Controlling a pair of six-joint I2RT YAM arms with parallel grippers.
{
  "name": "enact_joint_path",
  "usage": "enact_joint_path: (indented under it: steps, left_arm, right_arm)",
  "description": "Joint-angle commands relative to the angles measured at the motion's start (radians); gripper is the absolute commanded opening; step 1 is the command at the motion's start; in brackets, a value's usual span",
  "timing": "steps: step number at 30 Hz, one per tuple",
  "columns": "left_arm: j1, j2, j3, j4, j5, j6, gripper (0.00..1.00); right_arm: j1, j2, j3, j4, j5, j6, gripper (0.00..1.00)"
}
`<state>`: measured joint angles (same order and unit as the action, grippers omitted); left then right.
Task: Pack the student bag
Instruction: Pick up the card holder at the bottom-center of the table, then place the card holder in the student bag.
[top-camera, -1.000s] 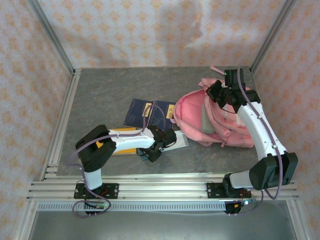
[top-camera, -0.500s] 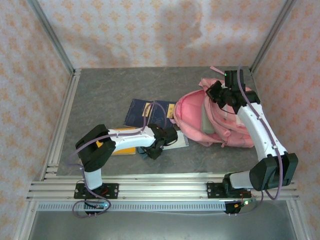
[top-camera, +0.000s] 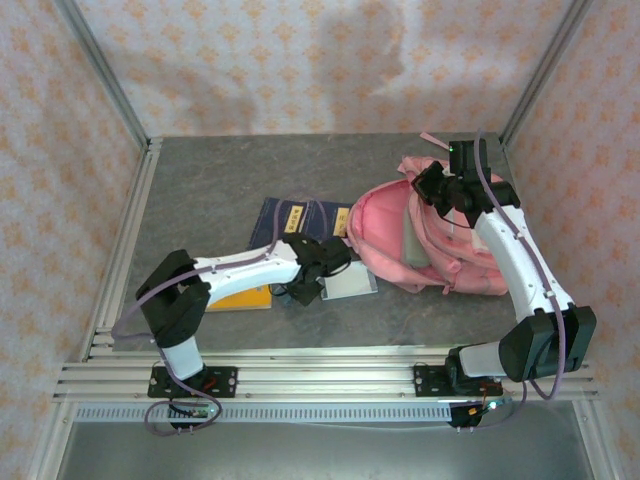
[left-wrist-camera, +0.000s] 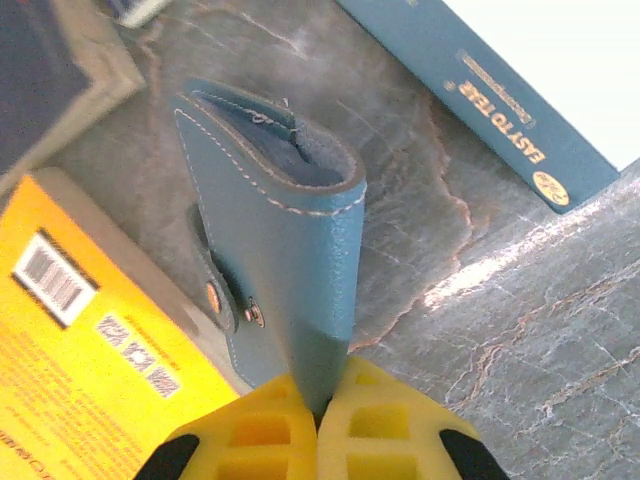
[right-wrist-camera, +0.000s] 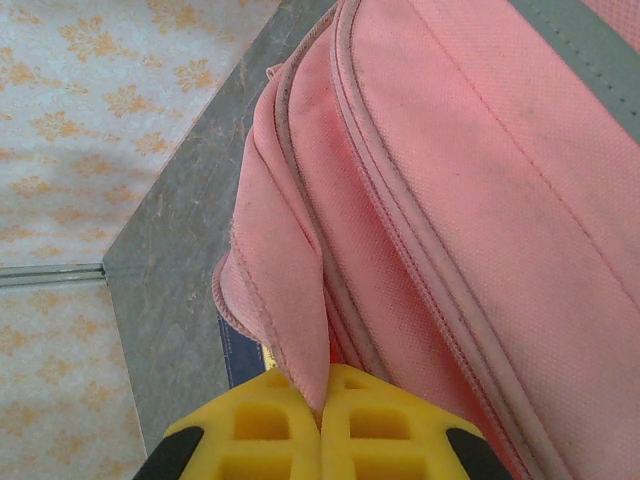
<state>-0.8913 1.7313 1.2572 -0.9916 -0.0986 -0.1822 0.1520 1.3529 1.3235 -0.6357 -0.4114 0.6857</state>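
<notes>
The student bag (top-camera: 430, 245), a large pink backpack, lies on its side at the right of the table, its opening facing left. My right gripper (right-wrist-camera: 322, 400) is shut on a fold of pink fabric at the bag's rim (right-wrist-camera: 290, 300), and from above it (top-camera: 440, 190) sits at the bag's top edge. My left gripper (left-wrist-camera: 320, 415) is shut on the lower end of a blue leather wallet (left-wrist-camera: 285, 230) with a snap tab, which stands on edge above the table. From above, the left gripper (top-camera: 298, 291) is just left of the bag's opening.
Two navy books (top-camera: 295, 222) lie behind the left gripper. A yellow book (top-camera: 245, 296) lies to its left, also close under the wallet (left-wrist-camera: 90, 340). A white notepad with a blue spine (top-camera: 350, 283) lies in front of the bag's mouth. Metal rails edge the table.
My left gripper has shut on the blue wallet and lifted it slightly, uncovering the white notepad. The right arm and the bag have not moved.
</notes>
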Motion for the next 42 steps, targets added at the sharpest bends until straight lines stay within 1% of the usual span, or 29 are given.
enact_joint_path:
  steps: [1,7,9,11,14,16,18,22,24,28,31,33,36,40,41,42]
  left_arm:
    - [0.039,-0.066,0.054,-0.051,-0.03,-0.014,0.0]
    - [0.093,-0.118,0.144,-0.079,0.008,-0.042,0.0]
    - [0.121,-0.133,0.196,-0.077,0.047,-0.063,0.0]
    - [0.149,-0.142,0.255,-0.045,0.122,-0.09,0.0]
    - [0.158,-0.132,0.339,0.074,0.279,-0.123,0.0]
    - [0.158,-0.096,0.391,0.182,0.405,-0.155,0.0]
    - [0.158,-0.044,0.443,0.255,0.473,-0.197,0.0]
    - [0.158,0.086,0.558,0.305,0.53,-0.231,0.0]
    - [0.162,0.14,0.603,0.315,0.526,-0.238,0.0]
    - [0.184,0.273,0.689,0.334,0.556,-0.291,0.0]
    - [0.186,0.351,0.755,0.321,0.562,-0.287,0.0]
    - [0.187,0.397,0.8,0.316,0.576,-0.287,0.0]
    - [0.187,0.451,0.85,0.287,0.551,-0.28,0.0]
    - [0.187,0.494,0.863,0.268,0.546,-0.283,0.0]
    - [0.186,0.5,0.864,0.27,0.551,-0.286,0.01]
    - [0.186,0.51,0.864,0.278,0.568,-0.291,0.07]
  right_arm:
    - [0.001,-0.001,0.041,0.007,0.01,-0.011,0.0]
    - [0.001,0.005,0.054,0.003,0.007,-0.015,0.0]
    - [0.002,0.006,0.057,0.005,-0.001,-0.015,0.0]
    - [0.002,0.005,0.052,0.013,-0.008,-0.014,0.0]
    - [0.008,0.007,0.042,0.037,-0.032,-0.008,0.0]
    - [0.012,0.007,0.035,0.054,-0.047,-0.002,0.0]
    - [0.014,0.006,0.036,0.062,-0.055,0.002,0.0]
    - [0.015,0.002,0.05,0.062,-0.066,0.002,0.0]
    - [0.016,-0.003,0.051,0.064,-0.069,0.002,0.0]
    - [0.017,-0.012,0.047,0.075,-0.067,0.02,0.0]
    - [0.018,-0.019,0.039,0.077,-0.063,0.028,0.0]
    - [0.017,-0.021,0.032,0.081,-0.062,0.032,0.0]
    - [0.02,-0.023,0.03,0.087,-0.059,0.045,0.0]
    - [0.02,-0.021,0.029,0.092,-0.053,0.054,0.0]
    - [0.021,-0.02,0.028,0.094,-0.055,0.056,0.0]
    - [0.02,-0.018,0.027,0.096,-0.055,0.057,0.0]
